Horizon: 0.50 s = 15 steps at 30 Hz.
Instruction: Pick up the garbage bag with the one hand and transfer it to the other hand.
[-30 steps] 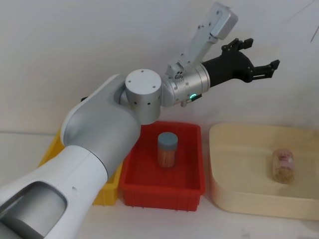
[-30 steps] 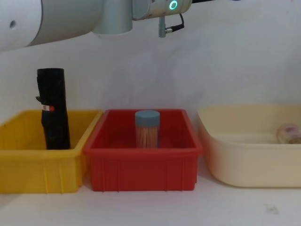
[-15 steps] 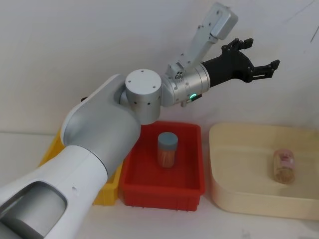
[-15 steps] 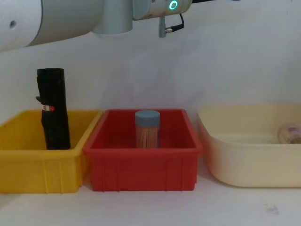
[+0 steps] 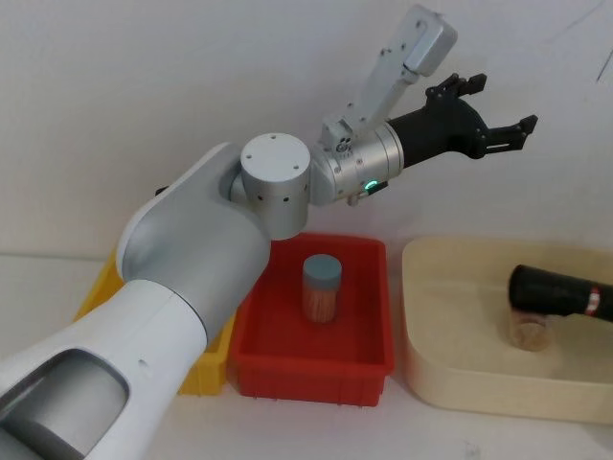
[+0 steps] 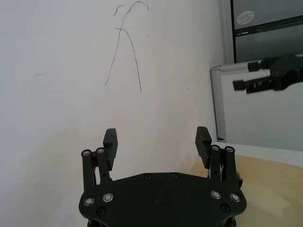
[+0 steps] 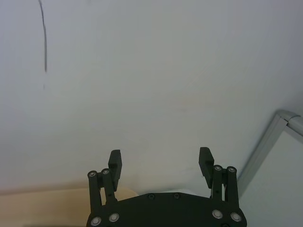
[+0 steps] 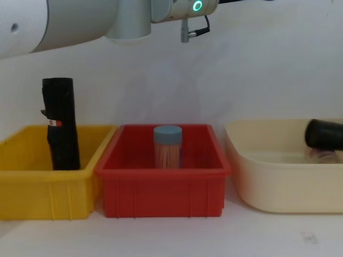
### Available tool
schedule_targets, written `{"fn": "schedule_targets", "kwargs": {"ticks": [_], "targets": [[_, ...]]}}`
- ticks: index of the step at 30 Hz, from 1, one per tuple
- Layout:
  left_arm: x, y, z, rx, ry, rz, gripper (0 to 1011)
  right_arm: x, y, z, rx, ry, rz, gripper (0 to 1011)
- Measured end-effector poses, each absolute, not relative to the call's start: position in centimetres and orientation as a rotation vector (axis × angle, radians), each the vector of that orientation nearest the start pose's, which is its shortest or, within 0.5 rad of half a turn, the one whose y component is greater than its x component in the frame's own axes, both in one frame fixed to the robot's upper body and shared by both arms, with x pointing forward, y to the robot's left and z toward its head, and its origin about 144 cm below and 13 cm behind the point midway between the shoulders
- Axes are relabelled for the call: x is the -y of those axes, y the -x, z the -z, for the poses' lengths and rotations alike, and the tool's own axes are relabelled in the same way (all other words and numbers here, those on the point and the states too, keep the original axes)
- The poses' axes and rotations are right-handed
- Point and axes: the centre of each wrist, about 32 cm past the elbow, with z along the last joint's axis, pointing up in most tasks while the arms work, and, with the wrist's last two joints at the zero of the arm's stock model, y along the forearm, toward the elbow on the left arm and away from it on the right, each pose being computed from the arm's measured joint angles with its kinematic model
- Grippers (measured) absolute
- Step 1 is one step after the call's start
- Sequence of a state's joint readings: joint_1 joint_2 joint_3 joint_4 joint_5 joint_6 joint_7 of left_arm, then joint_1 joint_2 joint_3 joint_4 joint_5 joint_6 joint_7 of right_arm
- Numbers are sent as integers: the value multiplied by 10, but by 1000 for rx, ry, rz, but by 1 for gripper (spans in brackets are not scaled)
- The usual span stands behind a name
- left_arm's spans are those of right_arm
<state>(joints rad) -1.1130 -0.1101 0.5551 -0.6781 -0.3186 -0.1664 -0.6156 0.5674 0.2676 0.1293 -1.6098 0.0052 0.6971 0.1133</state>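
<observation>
White tabletop (image 8: 161,235) runs up to a plain white wall (image 5: 144,96), which carries thin dark hairline marks (image 6: 128,52) and, off to one side in the left wrist view, a grey-framed pale panel (image 6: 265,118). Farthest left on the table is a yellow bin (image 8: 32,193) with a black twin roll (image 8: 60,123) standing upright in it, leaning at the back wall of the bin, a small red-and-white band on its side. Touching that bin is a red bin (image 8: 161,195) holding an upright jar (image 8: 168,145) with a blue-grey lid. Above these two bins the silver-grey left arm (image 5: 192,259) reaches up and across, its ring light (image 8: 198,6) glowing green; the left gripper (image 5: 500,103) is raised high in front of the wall, well above the bins, its fingers spread wide with nothing between them. To the right of the red bin, a little apart from it, sits a cream tub (image 8: 268,187). The garbage bag (image 5: 556,290) lies level over this tub, coming in from the right edge with its round end toward the middle; what holds it is out of sight. A small jar (image 5: 530,335) lies in the tub just under it. The right gripper (image 7: 161,158) faces the wall, fingers wide apart and empty.
</observation>
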Motion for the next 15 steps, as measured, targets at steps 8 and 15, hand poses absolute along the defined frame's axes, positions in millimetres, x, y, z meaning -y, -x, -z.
{"fn": "schedule_targets", "kwargs": {"ticks": [8, 15], "targets": [[-61, -681, -1364, 334, 102, -517, 1001, 359, -532, -1407, 11, 14, 1678, 1004], [-61, -681, -1364, 334, 102, -517, 1001, 371, -518, -1424, -10, -113, 1648, 1004]]}}
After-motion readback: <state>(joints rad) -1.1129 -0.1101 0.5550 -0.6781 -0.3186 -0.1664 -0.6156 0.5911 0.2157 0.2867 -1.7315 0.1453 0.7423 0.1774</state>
